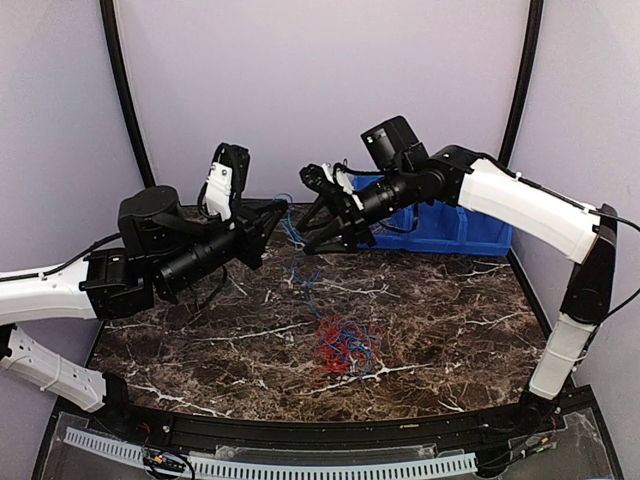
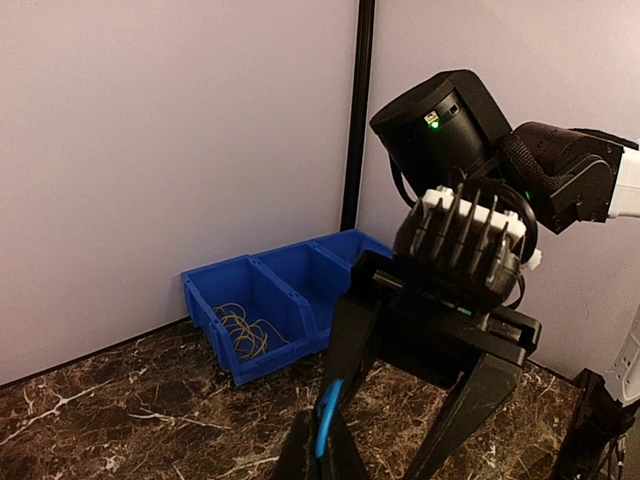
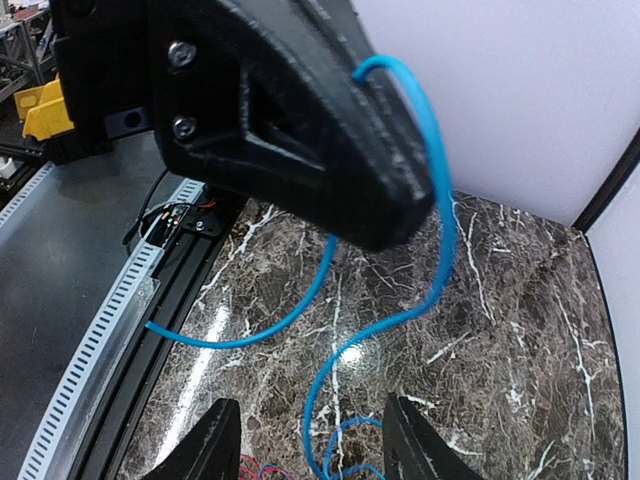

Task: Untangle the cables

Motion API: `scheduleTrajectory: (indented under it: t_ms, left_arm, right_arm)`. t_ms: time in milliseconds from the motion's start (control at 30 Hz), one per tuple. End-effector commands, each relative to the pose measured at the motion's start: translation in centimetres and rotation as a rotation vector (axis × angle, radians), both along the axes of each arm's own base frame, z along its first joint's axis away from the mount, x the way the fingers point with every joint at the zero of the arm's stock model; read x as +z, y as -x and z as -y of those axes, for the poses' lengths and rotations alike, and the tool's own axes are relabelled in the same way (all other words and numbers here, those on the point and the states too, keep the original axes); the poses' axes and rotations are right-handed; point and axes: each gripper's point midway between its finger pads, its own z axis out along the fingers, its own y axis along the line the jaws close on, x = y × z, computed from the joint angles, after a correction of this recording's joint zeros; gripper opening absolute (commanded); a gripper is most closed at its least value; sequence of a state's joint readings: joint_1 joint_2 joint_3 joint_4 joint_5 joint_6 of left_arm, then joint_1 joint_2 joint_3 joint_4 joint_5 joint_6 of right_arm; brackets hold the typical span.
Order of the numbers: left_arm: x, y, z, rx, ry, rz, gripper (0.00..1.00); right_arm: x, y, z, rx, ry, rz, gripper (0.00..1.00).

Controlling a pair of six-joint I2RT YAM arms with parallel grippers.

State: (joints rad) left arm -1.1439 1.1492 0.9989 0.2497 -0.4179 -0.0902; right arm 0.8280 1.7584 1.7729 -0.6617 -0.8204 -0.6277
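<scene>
A dark marbled stone table (image 1: 450,310) carries a blue plastic bin (image 1: 460,232) with several compartments at its far right edge. One compartment holds a loose coil of thin yellow wire (image 2: 245,330).

In front of the bin and to its left, towards the arm bases, lies the tangle (image 1: 345,345) of thin red and blue wire loops. One blue cable (image 3: 440,200) rises from it to a point just left of the bin.

There the left gripper (image 3: 385,190) is clamped tight on that strand, which loops over its tip. The right gripper (image 3: 315,450) faces it, jaws spread and holding nothing. The blue cable hangs down between its fingers.

The risk, as I judge it, is a snag. If the strand is caught among the red loops, pulling could drag the whole tangle or tighten the knot. A thin wire may also slip from the pinch, or the right jaws may close on air.
</scene>
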Motion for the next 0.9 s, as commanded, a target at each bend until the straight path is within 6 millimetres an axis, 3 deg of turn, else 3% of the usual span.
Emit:
scheduleTrajectory:
  t_ms: [0,100,267,400,533,833,867]
  left_arm:
    - [4.1,0.8,-0.4,-0.028,0.103,0.058,0.00]
    - [4.6,0.7,-0.9,-0.014,0.119,0.066,0.00]
    - [5.0,0.8,-1.7,0.003,0.138,0.076,0.00]
    - [5.0,0.8,-2.2,0.018,0.144,0.079,0.00]
    - [4.8,0.8,-2.5,0.027,0.140,0.076,0.00]
    - [3.3,0.3,-3.1,0.072,0.127,0.050,0.00]
    - [3.1,0.2,-3.1,0.076,0.123,0.048,0.04]
  right_arm:
    - [0.4,1.7,0.4,0.068,-0.008,0.024,0.49]
    - [-0.1,2.0,0.8,0.075,0.003,0.026,0.48]
    - [-0.9,1.8,0.7,0.051,0.014,0.004,0.29]
    - [-1.1,1.3,0.5,0.019,0.015,-0.010,0.22]
    - [-1.3,0.5,0.5,-0.017,0.015,-0.014,0.01]
    - [-0.2,-1.4,1.8,-0.064,-0.023,-0.053,0.00]
    - [-0.1,-1.5,2.0,-0.069,-0.025,-0.054,0.00]
